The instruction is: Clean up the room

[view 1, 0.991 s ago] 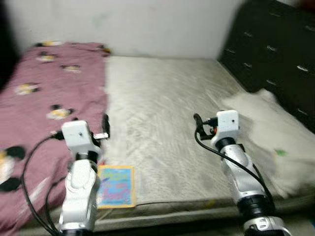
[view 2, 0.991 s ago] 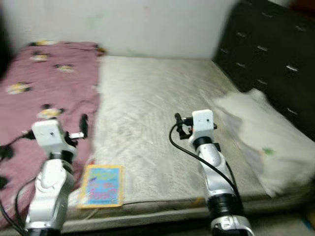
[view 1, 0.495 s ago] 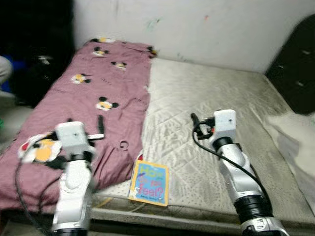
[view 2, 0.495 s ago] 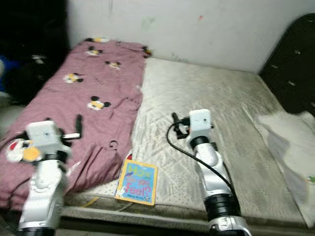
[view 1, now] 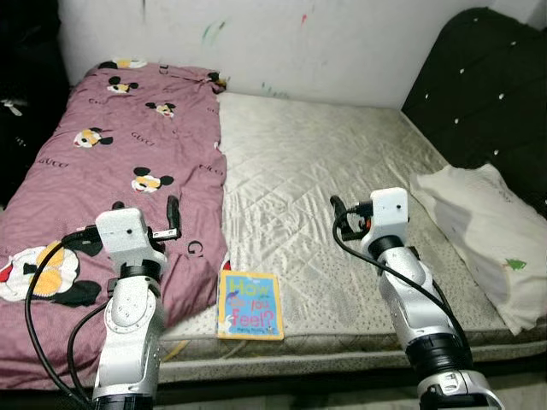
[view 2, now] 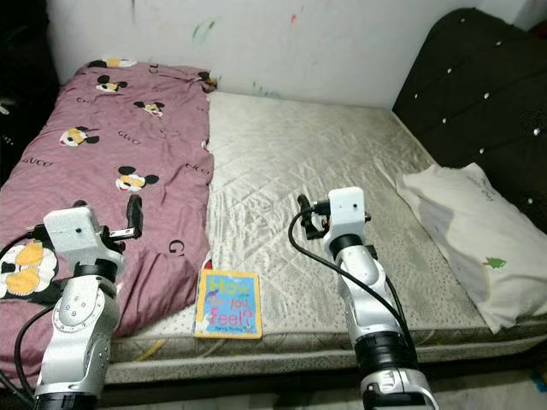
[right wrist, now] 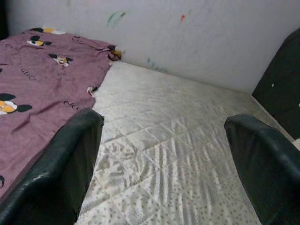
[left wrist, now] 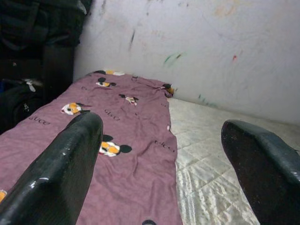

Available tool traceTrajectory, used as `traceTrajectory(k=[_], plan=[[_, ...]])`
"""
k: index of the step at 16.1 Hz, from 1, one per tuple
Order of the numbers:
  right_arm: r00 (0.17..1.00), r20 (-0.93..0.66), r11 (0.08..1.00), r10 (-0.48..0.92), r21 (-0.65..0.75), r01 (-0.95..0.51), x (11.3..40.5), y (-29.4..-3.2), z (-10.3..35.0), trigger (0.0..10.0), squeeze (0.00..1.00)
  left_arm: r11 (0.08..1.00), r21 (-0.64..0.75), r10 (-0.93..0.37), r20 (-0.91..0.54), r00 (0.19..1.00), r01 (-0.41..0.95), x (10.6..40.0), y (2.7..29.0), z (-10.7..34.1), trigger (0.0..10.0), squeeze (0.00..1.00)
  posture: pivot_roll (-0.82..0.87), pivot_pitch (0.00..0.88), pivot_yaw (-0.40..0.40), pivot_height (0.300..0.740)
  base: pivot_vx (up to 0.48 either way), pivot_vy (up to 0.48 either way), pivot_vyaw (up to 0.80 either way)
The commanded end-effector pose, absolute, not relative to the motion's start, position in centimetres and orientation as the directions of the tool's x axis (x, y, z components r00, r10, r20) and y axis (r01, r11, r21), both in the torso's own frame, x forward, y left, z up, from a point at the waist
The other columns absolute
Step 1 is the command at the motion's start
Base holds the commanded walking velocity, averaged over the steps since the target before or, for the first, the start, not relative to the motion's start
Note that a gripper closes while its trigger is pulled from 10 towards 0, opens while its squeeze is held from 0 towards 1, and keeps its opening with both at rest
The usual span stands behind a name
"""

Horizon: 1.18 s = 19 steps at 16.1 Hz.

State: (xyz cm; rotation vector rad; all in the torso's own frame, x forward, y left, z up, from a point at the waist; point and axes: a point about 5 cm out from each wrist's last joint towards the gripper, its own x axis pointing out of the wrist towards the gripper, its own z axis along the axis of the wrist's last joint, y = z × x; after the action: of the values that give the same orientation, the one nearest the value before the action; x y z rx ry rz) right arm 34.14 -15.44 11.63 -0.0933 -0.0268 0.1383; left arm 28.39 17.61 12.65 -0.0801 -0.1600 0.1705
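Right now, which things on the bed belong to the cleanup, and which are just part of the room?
Cleanup:
book, lying flat near the mattress's front edge
sheet, spread over the left side
pillow, at the right edge

Just there:
mattress
headboard
wall

Both end effectors, left and right, are open and hold nothing.

Readable text. The book (view 1: 249,305), lying at the near edge of the mattress (view 1: 342,188), carries the cover title "How do you feel?" in large coloured letters. The maroon blanket (view 1: 111,162), just beside the book, bears the repeated word "GUCCI" in small dark print, scattered among cartoon mouse heads. No other lettering is legible.
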Motion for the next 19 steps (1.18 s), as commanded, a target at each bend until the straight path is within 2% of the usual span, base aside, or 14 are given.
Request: traceTrajectory(k=[1,7,10,12,17,19], plan=[[0.993,0.029,0.988,0.117,-0.102,-0.114,33.9,-16.2,11.8,10.0,0.0,0.981,-0.093,0.181,0.144,0.973,-0.168,28.4,17.0,12.7,10.0,0.0,-0.02,0.0,-0.11,0.74,0.0,0.0,0.0],[0.995,0.001,0.991,0.099,-0.086,-0.099,33.2,-16.3,10.7,10.0,0.0,0.982,-0.083,0.18,0.111,0.977,-0.171,27.2,17.7,11.6,10.0,0.0,0.0,0.0,-0.109,0.74,0.0,0.0,0.0],[0.998,-0.035,0.999,0.049,-0.001,-0.049,32.0,-16.5,10.1,10.0,0.0,0.981,-0.043,0.192,0.068,0.979,-0.189,25.5,18.5,10.5,10.0,0.0,0.0,0.0,-0.099,0.74,0.0,0.0,0.0],[0.995,-0.08,0.999,0.054,-0.002,-0.055,29.9,-16.3,9.1,10.0,0.0,0.985,-0.006,0.174,0.028,0.984,-0.174,23.8,19.1,9.8,10.0,0.0,-0.01,0.048,-0.097,0.74,0.0,0.0,0.0],[0.987,-0.154,0.999,0.035,0.026,-0.032,27.9,-17.1,8.8,10.0,0.0,0.984,-0.001,0.179,-0.009,0.984,-0.179,22.6,19.4,9.8,10.0,0.0,-0.02,0.136,-0.098,0.74,0.0,0.0,0.0],[0.986,-0.163,1.0,0.029,-0.005,-0.03,27.6,-17.2,9.3,10.0,0.0,0.988,-0.004,0.153,-0.017,0.988,-0.153,22.1,19.1,10.1,10.0,0.0,-0.03,0.166,-0.095,0.74,0.0,0.0,0.0]])
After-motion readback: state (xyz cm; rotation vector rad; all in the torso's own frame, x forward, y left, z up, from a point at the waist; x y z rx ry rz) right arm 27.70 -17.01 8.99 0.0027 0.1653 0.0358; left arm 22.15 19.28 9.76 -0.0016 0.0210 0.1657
